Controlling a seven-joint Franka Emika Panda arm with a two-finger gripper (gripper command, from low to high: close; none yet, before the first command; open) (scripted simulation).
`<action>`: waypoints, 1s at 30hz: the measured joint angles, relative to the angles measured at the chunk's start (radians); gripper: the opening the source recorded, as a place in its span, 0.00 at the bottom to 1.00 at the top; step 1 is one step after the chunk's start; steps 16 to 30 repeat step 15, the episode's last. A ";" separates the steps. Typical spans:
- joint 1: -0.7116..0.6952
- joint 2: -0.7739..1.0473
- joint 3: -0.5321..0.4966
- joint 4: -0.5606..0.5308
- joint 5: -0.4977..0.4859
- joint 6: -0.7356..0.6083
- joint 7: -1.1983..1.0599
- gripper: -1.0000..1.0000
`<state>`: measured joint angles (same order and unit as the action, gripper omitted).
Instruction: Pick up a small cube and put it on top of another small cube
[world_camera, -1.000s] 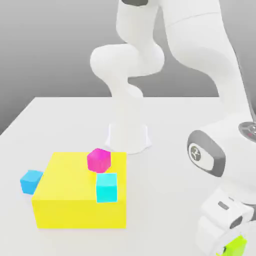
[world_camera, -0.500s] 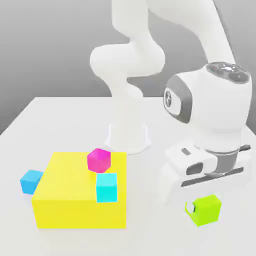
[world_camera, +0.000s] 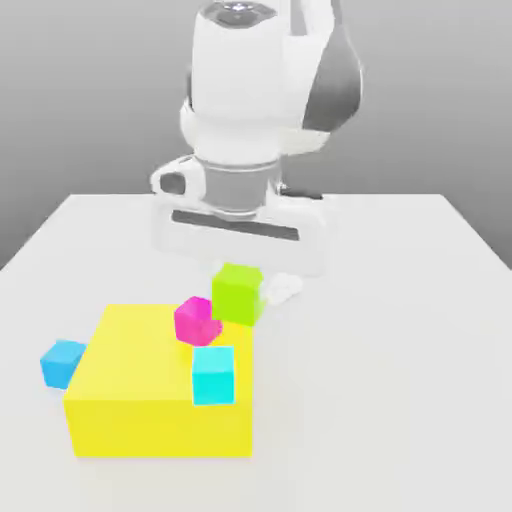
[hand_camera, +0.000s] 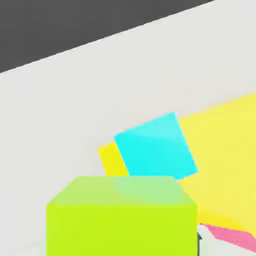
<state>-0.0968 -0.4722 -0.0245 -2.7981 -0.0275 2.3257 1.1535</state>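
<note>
The small lime-green cube (world_camera: 238, 294) hangs in the air under my gripper (world_camera: 240, 285), which is shut on it. It sits just above the far right corner of the big yellow block (world_camera: 160, 380), close beside the magenta cube (world_camera: 196, 320). In the hand view the lime-green cube (hand_camera: 121, 216) is close up in front, with a cyan cube (hand_camera: 155, 146) and the yellow block (hand_camera: 225, 160) beyond it. A sliver of the magenta cube (hand_camera: 231, 236) shows by the green cube's side.
A cyan cube (world_camera: 213, 375) rests on the yellow block's near right part. Another cyan cube (world_camera: 62, 362) lies on the white table (world_camera: 400, 380) at the exterior view's left of the block. The arm's white base (world_camera: 285, 285) stands behind the block.
My gripper has carried the lime-green cube up from the table's near right and across to the left, to above the yellow block's far right corner. The other cubes have not moved.
</note>
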 joint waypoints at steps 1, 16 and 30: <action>-0.020 -0.036 -0.005 -0.023 -0.001 -0.013 0.022 0.00; -0.139 -0.044 -0.017 -0.209 -0.002 0.167 0.127 1.00; -0.139 -0.044 -0.017 -0.209 -0.002 0.167 0.127 1.00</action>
